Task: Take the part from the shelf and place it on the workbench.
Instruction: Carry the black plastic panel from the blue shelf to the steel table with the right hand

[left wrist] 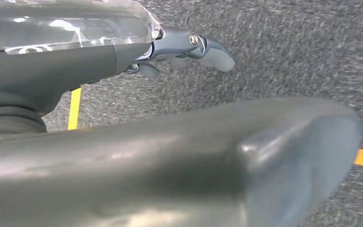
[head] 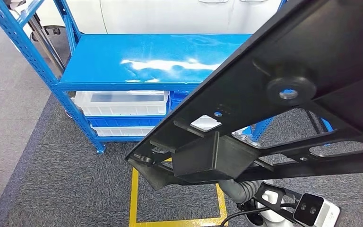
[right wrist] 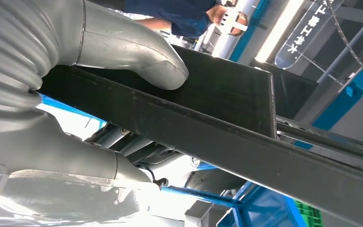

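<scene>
Before the blue steel shelf (head: 146, 61) with its glossy top, large flat black ribbed plastic part (head: 283, 94) held tilted above grey carpet, right hand (right wrist: 75, 90) clamping its edge, left hand (left wrist: 184, 52) loosely spread, holding nothing.

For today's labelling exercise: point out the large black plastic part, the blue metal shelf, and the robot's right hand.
Large black plastic part (head: 283, 71), head view, flat panel.
Blue metal shelf (head: 123, 56), head view, top board.
Right hand (right wrist: 123, 47), right wrist view, grey thumb on the part.
</scene>
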Controlling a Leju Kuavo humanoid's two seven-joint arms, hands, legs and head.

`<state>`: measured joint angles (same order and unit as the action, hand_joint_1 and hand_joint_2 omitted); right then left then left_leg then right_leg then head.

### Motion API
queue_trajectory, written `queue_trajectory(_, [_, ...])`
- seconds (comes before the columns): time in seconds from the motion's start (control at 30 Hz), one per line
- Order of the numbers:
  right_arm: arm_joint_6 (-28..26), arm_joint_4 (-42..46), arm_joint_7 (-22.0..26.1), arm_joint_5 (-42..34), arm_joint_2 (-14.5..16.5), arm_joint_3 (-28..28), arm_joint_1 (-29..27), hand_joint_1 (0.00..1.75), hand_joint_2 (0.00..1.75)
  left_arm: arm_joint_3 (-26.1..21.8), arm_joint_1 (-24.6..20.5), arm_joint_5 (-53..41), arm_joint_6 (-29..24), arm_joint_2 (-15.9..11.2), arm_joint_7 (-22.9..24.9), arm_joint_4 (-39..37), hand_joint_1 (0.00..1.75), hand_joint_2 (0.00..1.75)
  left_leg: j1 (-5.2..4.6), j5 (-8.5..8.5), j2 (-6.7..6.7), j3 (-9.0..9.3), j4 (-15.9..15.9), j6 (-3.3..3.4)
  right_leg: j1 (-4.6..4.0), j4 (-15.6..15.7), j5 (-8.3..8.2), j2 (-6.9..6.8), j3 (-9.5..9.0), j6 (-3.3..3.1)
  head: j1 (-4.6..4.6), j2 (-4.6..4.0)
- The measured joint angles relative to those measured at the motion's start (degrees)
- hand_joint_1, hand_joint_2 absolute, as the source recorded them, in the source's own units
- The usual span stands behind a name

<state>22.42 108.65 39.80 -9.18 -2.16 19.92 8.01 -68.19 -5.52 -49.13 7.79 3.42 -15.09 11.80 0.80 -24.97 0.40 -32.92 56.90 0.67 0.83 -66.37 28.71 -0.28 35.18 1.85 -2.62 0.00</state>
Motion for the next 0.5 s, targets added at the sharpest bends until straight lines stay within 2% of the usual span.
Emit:
queue_trajectory(0.03, [-0.02,0.0,0.0,0.06,0.0,-0.02,0.0,1.5,1.75,0.0,-0.01,-0.04,-0.07,0.04,0.14,0.0,0.0,0.0,-0.04,0.2,0.0,-0.29,0.16,-0.24,-0.09,4.06,-0.46,0.01,-2.8,-0.25,0.0,0.0])
queue_trajectory(0.07, [-0.12,0.0,0.01,0.13,-0.01,-0.04,-0.01,1.5,1.75,0.0,-0.03,-0.05,-0.13,0.06,0.24,0.0,0.0,0.0,-0.09,0.4,-0.01,-0.43,0.27,-0.53,-0.22,7.07,-0.54,0.04,-4.71,-0.59,0.01,0.0])
queue_trajectory(0.1, [-0.27,0.0,0.02,0.23,-0.02,-0.08,0.0,1.5,1.75,0.0,-0.04,-0.04,-0.19,0.07,0.32,0.0,0.0,0.0,-0.13,0.59,-0.01,-0.52,0.33,-0.85,-0.39,8.62,-0.3,0.06,-5.56,-1.01,0.01,0.0])
queue_trajectory(0.2, [-0.8,0.0,0.06,0.67,-0.09,-0.14,0.02,1.5,1.75,0.0,-0.05,-0.06,-0.3,0.09,0.61,0.0,0.0,0.0,-0.09,0.73,-0.01,-0.81,0.54,-1.9,-0.49,9.19,-0.81,0.1,-5.24,-2.39,0.01,0.0])
queue_trajectory(0.23, [-0.89,0.01,0.07,0.79,-0.1,-0.14,0.03,1.5,1.75,0.0,-0.04,-0.07,-0.32,0.1,0.73,0.0,0.0,0.0,-0.05,-0.19,-0.02,-1.31,1.6,-2.19,-0.43,9.37,-1.14,0.07,-5.11,-2.85,0.01,0.0])
queue_trajectory(0.3, [-0.91,0.02,0.07,0.91,-0.11,-0.14,0.02,1.5,1.75,-0.01,-0.03,-0.07,-0.33,0.1,0.99,0.0,0.0,0.0,0.04,-4.05,-0.04,-3.64,7.21,-2.59,-0.45,9.57,-1.66,0.02,-4.67,-3.58,0.0,0.0])
queue_trajectory(0.37, [-0.79,0.02,0.07,0.96,-0.16,-0.13,-0.06,1.5,1.75,-0.02,0.0,0.02,-0.29,0.09,1.16,0.0,0.0,0.0,0.06,-7.76,-0.05,-6.51,14.8,-2.84,-0.72,9.44,-1.99,0.3,-4.08,-3.84,0.0,0.0])
queue_trajectory(0.4, [-0.74,0.02,0.07,1.07,-0.19,-0.13,-0.11,1.5,1.75,-0.04,0.02,0.11,-0.27,0.09,1.18,0.0,0.0,0.0,0.05,-8.21,-0.06,-7.04,16.8,-2.84,-0.86,9.35,-2.13,0.56,-3.82,-3.87,0.0,0.0])
queue_trajectory(0.43, [-0.7,0.03,0.07,1.23,-0.22,-0.12,-0.14,1.5,1.75,-0.06,0.04,0.2,-0.25,0.09,1.18,0.0,0.0,0.0,0.05,-7.53,-0.11,-6.52,16.65,-2.73,-1.01,9.25,-2.23,0.89,-3.64,-3.85,0.0,0.0])
queue_trajectory(0.47, [-0.69,0.06,0.07,1.45,-0.25,-0.11,-0.17,1.5,1.75,-0.08,0.05,0.28,-0.22,0.09,1.17,0.0,0.0,0.0,0.02,-5.95,-0.31,-4.9,14.23,-2.5,-1.13,9.15,-2.29,1.27,-3.55,-3.83,0.0,0.0])
queue_trajectory(0.5, [-0.69,0.14,0.07,1.66,-0.25,-0.1,-0.18,1.5,1.75,-0.1,0.06,0.36,-0.19,0.06,1.13,0.0,0.0,0.0,-0.04,-4.06,-0.94,-2.56,10.22,-2.12,-1.2,9.05,-2.33,1.69,-3.5,-3.79,0.0,0.0])
